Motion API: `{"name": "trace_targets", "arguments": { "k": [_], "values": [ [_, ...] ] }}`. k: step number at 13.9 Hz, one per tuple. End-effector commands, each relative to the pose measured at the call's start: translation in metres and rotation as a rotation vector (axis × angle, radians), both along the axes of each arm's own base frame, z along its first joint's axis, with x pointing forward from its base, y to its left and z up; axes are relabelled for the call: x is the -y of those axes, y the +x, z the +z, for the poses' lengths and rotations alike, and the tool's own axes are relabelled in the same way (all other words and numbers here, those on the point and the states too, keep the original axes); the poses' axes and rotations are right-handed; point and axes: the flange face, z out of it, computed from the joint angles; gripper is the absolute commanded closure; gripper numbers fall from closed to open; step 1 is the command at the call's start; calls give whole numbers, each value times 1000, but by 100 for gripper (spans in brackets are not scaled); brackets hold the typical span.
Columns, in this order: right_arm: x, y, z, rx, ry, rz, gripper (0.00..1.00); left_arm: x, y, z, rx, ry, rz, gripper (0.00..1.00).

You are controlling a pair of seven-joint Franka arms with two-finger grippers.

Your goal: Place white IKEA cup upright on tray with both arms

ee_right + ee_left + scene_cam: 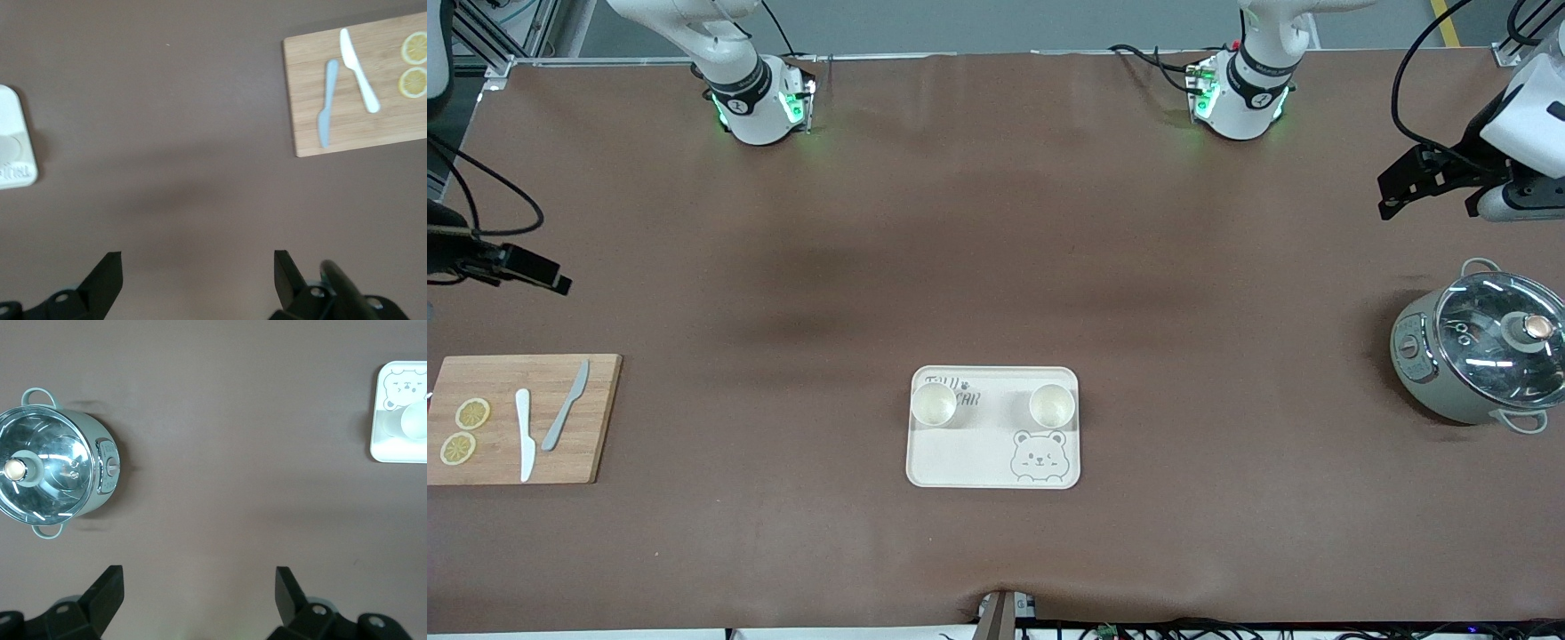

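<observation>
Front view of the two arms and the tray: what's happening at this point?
Nothing is being handled. Two white cups stand upright on the tray, mouths up. The left gripper is open over bare table near the lidded pot. The right gripper is open over bare table near the cutting board with two knives and lemon slices. Both arms are away from the tray.

Even overhead light, soft shadows

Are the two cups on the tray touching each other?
Apart. The front view shows bare tray floor between the cup toward the right arm's end and the cup toward the left arm's end; both stand upright.
</observation>
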Motion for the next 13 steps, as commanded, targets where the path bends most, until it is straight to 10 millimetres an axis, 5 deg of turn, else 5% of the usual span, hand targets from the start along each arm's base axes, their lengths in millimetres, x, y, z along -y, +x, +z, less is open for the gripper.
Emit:
{"name": "trace_targets", "arguments": {
  "k": [1, 5, 9, 13],
  "values": [
    [-5, -13, 28, -7, -51, 55, 0, -4, -7, 7, 2, -12, -8, 0],
    [0, -32, 44, -6, -35, 68, 0, -4, -6, 8, 5, -11, -11, 0],
    [0, -41, 41, 6, -25, 123, 0, 8, -3, 4, 0, -1, -32, 0],
    [3, -46, 40, 9, -29, 153, 0, -1, -5, 9, 9, -4, -11, 0]
  ]
}}
